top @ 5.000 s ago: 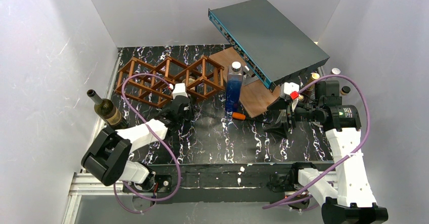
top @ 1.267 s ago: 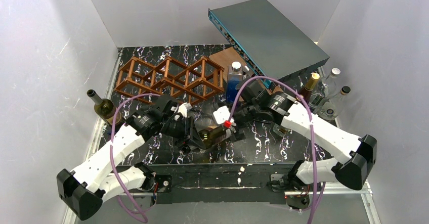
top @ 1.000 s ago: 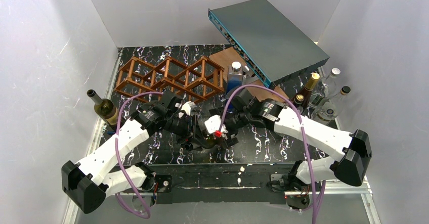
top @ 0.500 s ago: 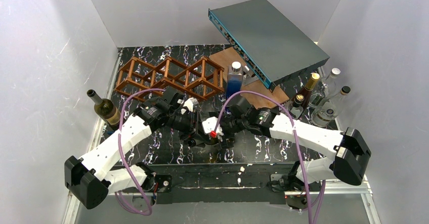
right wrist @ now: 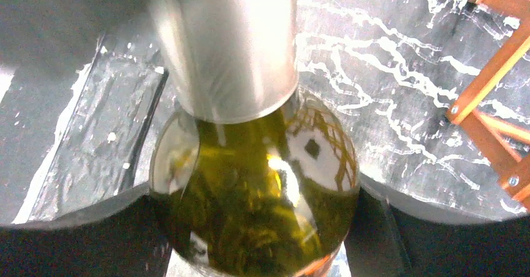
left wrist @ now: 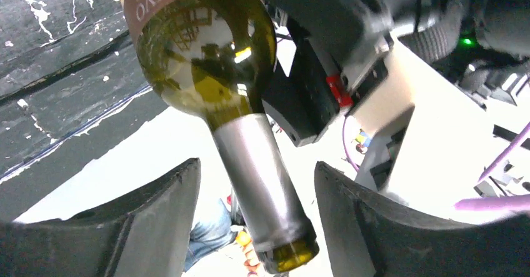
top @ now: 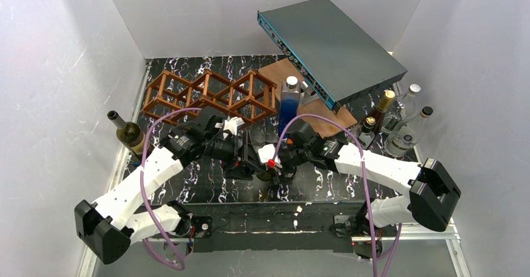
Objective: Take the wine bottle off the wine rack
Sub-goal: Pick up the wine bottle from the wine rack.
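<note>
Item: wine bottle (left wrist: 206, 52), green glass, foil-capped neck. It was held off the wine rack (top: 209, 99), which stood at the far left corner of the table (top: 325, 180), and was carried above the middle of the near edge. The right gripper (right wrist: 256, 227) was clamped across the body, judged to bear the weight. The left gripper (left wrist: 256, 211) was parted around the neck, clear on both sides, judged a handover.

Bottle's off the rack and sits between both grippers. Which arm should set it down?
Right. The right gripper grips the body of the wine bottle on both sides, while the left gripper stands open, its fingers clear of the neck. The wine rack holds no bottle.
</note>
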Robot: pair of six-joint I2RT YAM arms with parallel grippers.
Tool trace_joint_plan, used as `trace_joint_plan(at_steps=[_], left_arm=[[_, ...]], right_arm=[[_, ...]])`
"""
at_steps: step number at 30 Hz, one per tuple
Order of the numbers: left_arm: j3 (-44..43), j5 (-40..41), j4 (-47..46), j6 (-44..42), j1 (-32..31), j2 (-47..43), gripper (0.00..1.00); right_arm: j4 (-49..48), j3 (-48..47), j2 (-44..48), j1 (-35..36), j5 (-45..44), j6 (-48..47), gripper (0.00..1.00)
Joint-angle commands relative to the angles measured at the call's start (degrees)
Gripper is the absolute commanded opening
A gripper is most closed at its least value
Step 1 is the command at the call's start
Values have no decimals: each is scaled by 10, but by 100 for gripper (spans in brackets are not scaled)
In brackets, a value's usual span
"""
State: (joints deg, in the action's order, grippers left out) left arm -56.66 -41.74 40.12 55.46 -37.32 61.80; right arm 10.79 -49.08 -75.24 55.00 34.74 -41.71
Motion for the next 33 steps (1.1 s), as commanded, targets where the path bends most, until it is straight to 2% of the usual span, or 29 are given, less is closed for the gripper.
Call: trace_joint_plan(at_steps=[1,8,11,14,17,23,26,33], left_arm=[[14,-12,-30,0,-1,-37,70],[14,22,-35,-24,-1,-82,77],[8,64,-44,-67,-1,-137,80],[25,112,-67,-118,-1,-213,87],[75,164,-118,-150,-2,-305,98],[223,232,-250,-157,-1,-466,98],[282,199,-332,-188,-1,-506,98],[306,155,-388,-310,-1,-492,98]], right_arm=[[-31,6,21,-15,66,22,15],[-31,19,34,-32,102,25,13],[-23,20,42,-45,132,25,12],[-14,20,46,-51,156,21,12],[-5,20,48,-55,169,17,12],[16,15,48,-72,188,14,11],[20,11,48,-84,199,25,10],[1,13,43,-102,220,59,9]])
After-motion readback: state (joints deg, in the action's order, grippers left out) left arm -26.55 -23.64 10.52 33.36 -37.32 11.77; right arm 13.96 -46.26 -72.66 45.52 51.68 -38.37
